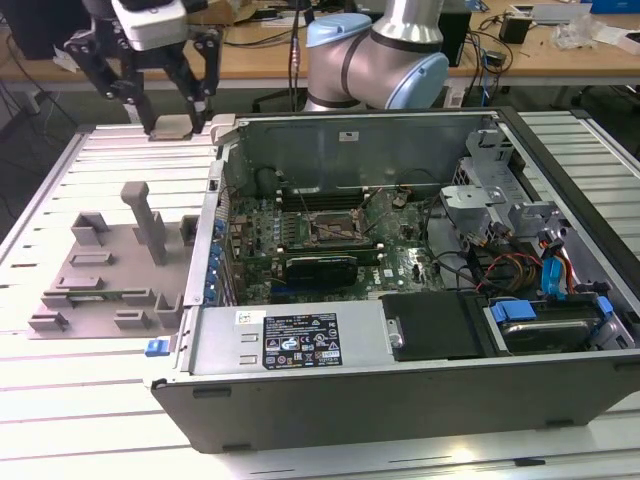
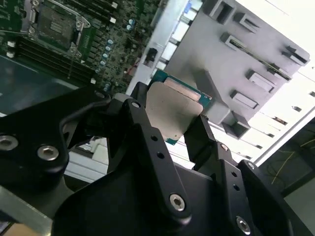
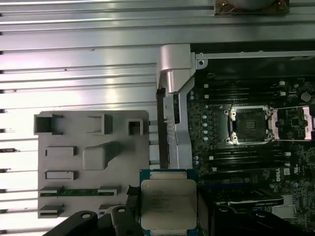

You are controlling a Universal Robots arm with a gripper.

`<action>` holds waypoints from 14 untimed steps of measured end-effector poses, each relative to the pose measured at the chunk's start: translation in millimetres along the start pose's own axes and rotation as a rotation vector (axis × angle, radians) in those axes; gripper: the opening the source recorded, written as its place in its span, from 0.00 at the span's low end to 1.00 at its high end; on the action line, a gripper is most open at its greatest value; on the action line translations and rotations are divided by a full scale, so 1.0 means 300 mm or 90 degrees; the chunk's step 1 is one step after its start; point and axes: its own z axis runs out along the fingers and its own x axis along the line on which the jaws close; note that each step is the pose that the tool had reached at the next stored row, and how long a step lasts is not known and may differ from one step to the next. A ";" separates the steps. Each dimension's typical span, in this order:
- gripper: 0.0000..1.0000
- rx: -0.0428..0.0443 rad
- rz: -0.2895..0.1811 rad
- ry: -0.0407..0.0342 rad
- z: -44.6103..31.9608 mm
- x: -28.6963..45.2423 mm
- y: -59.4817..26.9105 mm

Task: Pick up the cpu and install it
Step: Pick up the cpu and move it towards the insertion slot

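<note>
The cpu [image 3: 168, 204] is a flat, nearly square chip with a dull silvery lid and a thin green rim; the pincer [image 2: 172, 110] pinches it by two opposite edges and holds it in the air, clear of the surface [image 1: 80, 400]; the surface is pale slatted metal; in the exterior view a grey tray [image 1: 110, 255] lies at the left and an open computer case [image 1: 450, 390] at the right, its socket [image 1: 335, 232] uncovered; the chip hangs near the case's far left corner; wooden desks [image 1: 560, 55] with cables stand behind; the chip sits level, lid toward the first wrist view's camera, edges square to the tray; it shows no clear long axis.
</note>
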 end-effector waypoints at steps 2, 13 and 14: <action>0.55 0.0001 0.000 0.0000 0.001 -0.030 0.002; 0.55 0.0001 0.000 0.0001 0.007 -0.229 0.012; 0.55 0.0000 0.000 0.0001 0.007 -0.239 0.013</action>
